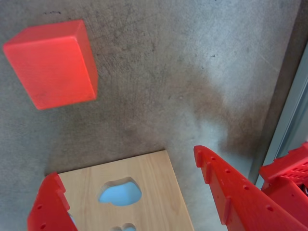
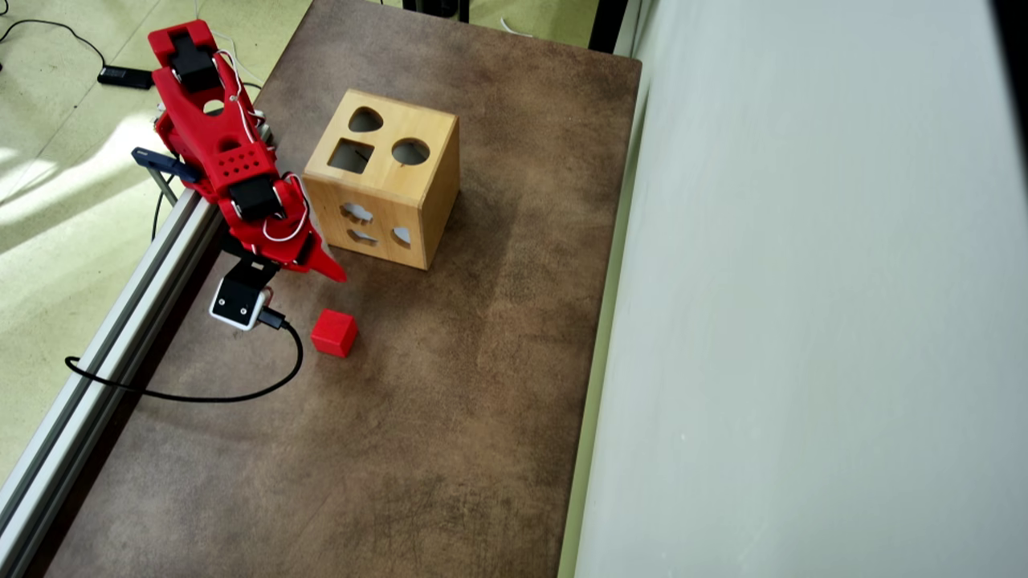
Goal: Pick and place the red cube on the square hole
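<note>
The red cube (image 2: 334, 332) lies on the brown table, apart from the wooden box (image 2: 385, 189) and nearer the front. The square hole (image 2: 351, 156) is a dark cutout in the box's top face, beside a round hole (image 2: 410, 151) and a heart-shaped hole (image 2: 365, 120). My gripper (image 2: 325, 263) hangs between the box's side and the cube, above the table, open and empty. In the wrist view the cube (image 1: 53, 65) sits at the upper left, well beyond my gripper (image 1: 125, 163), whose jaws stand wide apart over the box's side face (image 1: 154, 187). The square hole is out of that view.
An aluminium rail (image 2: 120, 321) runs along the table's left edge and shows at the right in the wrist view (image 1: 288, 125). A black cable (image 2: 201, 396) loops from the wrist camera (image 2: 239, 303) over the table. A pale wall (image 2: 803, 321) borders the table's right side.
</note>
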Controlling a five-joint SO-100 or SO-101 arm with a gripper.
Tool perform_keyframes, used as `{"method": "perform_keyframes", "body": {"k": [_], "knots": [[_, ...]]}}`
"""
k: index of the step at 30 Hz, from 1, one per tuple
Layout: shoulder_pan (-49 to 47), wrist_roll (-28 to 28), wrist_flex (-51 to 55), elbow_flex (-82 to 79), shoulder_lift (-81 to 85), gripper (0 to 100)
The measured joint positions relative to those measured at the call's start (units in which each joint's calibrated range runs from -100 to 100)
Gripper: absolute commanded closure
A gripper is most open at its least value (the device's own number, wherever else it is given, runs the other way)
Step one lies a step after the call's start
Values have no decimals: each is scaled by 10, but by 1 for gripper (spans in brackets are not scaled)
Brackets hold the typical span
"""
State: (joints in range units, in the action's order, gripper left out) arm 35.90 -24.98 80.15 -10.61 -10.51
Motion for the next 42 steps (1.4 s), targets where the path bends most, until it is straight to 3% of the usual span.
{"method": "perform_keyframes", "body": {"k": [26, 42], "knots": [[24, -9, -151, 0, -50, 59], [22, -9, -155, 105, -166, 59]]}}
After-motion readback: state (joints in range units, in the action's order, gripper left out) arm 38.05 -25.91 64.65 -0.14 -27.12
